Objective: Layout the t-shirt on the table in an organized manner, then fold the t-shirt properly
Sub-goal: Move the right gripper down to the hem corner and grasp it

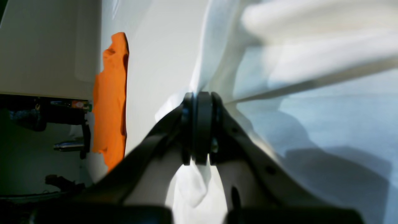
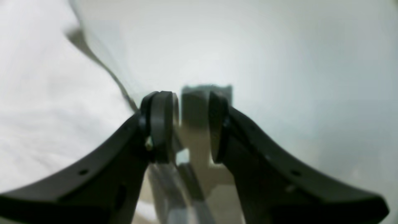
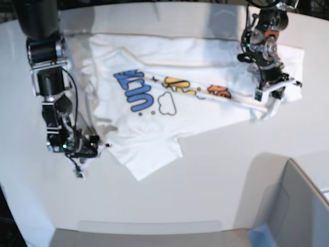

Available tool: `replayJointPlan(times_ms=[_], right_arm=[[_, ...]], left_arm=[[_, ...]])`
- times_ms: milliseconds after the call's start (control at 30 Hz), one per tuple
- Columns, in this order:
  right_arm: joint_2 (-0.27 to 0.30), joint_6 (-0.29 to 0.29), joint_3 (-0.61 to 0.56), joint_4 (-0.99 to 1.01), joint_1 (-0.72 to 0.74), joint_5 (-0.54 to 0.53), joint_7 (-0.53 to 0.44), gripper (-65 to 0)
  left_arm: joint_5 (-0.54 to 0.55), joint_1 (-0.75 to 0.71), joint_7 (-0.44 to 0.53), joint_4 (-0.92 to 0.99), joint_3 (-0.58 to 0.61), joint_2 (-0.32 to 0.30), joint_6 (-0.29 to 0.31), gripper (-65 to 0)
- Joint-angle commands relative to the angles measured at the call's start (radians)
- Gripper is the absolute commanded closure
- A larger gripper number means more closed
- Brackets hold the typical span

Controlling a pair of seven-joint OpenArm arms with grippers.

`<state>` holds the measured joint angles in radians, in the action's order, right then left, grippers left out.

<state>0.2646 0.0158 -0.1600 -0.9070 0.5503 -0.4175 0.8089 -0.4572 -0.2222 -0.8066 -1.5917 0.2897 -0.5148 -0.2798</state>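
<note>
- The white cotton t-shirt [image 3: 169,98] lies spread across the far half of the large smooth white tabletop [image 3: 205,180], soft and creased, one part folded over so the blue, yellow and orange lettering runs along the fold line.
- A sleeve corner points toward the near side, just left of centre.
- The left pincer [image 3: 272,98], black curved plastic with round pads, sits at the shirt's right edge; in the left wrist view [image 1: 202,130] its jaws are pressed together on a pinch of white cloth, which bunches below the pads and stretches away above them.
- A separate orange cloth shows in that view.
- The right pincer [image 3: 90,149] stands on the left, just beside the shirt's left hem; in the right wrist view [image 2: 191,124] its jaws are spread partway, nothing visibly between them, blurred white cloth to one side.
- A grey box [image 3: 298,206] sits at the near right corner.
</note>
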Motion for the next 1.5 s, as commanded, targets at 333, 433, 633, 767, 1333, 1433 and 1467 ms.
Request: replayJointPlan(times_ms=[333, 433, 633, 767, 1333, 1433, 1467], right_arm=[[-0.017, 0.005, -0.025, -0.113, -0.158, -0.013, 0.054, -8.3], [-0.009, 0.003, -0.02, -0.16, -0.19, -0.013, 0.062, 0.0], [0.015, -0.121, 0.05, -0.179, -0.238, -0.011, 0.069, 0.0], [0.029, -0.142, 0.102, -0.269, -0.319, -0.011, 0.071, 0.0], [0.054, -0.138, 0.339, -0.62, -0.465, -0.013, 0.241, 0.0], [0.052, -0.136, 0.333, -0.619, -0.414, -0.013, 0.241, 0.0], [0.054, -0.136, 0.317, -0.619, -0.393, -0.013, 0.241, 0.0]], left_arm=[[-0.025, 0.007, 0.014, -0.016, -0.007, 0.008, -0.017, -0.1], [-0.027, 0.007, 0.014, -0.016, -0.007, 0.008, -0.017, 0.0], [-0.03, 0.007, 0.014, -0.016, -0.007, 0.008, -0.017, 0.0], [-0.03, 0.007, 0.014, -0.016, -0.007, 0.008, -0.017, 0.0], [-0.03, 0.007, 0.014, -0.016, -0.007, 0.008, -0.017, 0.0], [-0.03, 0.007, 0.014, -0.016, -0.007, 0.008, -0.017, 0.0], [-0.03, 0.007, 0.014, -0.016, -0.007, 0.008, -0.017, 0.0]])
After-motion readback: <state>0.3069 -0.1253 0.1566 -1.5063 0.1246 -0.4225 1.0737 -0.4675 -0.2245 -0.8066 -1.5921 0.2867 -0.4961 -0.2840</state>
